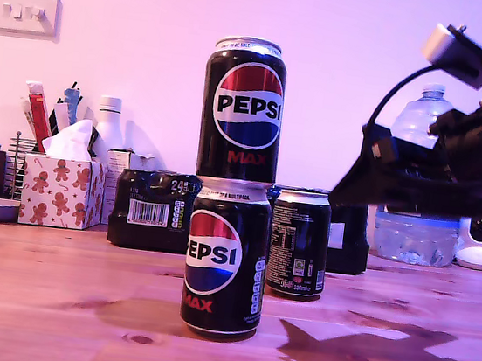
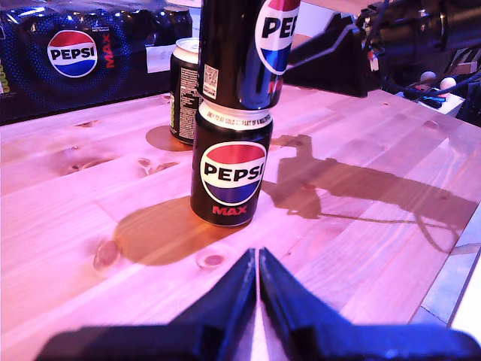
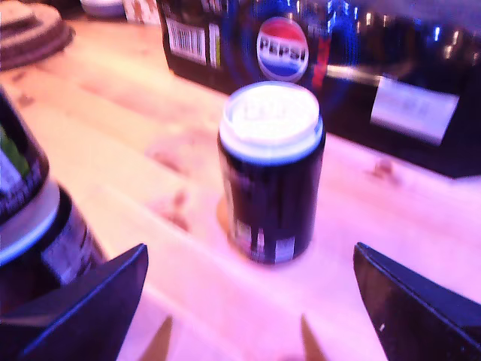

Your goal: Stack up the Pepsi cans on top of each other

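Already two Pepsi Max cans stand stacked at the centre of the exterior view: the lower can sits on the wooden table and the upper can stands upright on its lid, logos facing the camera. Just to the stack's right in that view, slightly further back, the third can stands alone with its small print showing, apart from the stack.

Behind the cans lies a shrink-wrapped black multipack with a barcode label. At the far left of the exterior view sits a gingerbread-patterned tissue box, and at the right a clear water bottle stands behind a dark arm that reaches in from the upper right corner.

My first gripper has its two black fingers pressed together with nothing between them; it points at the stack, which stands a little way off in the middle of the first wrist view, the upper can cut by the frame's top.

My second gripper is spread wide, one finger at each lower corner of the blurred second wrist view, empty. The lone third can stands between and beyond the fingertips, not touched, its silver lid visible.
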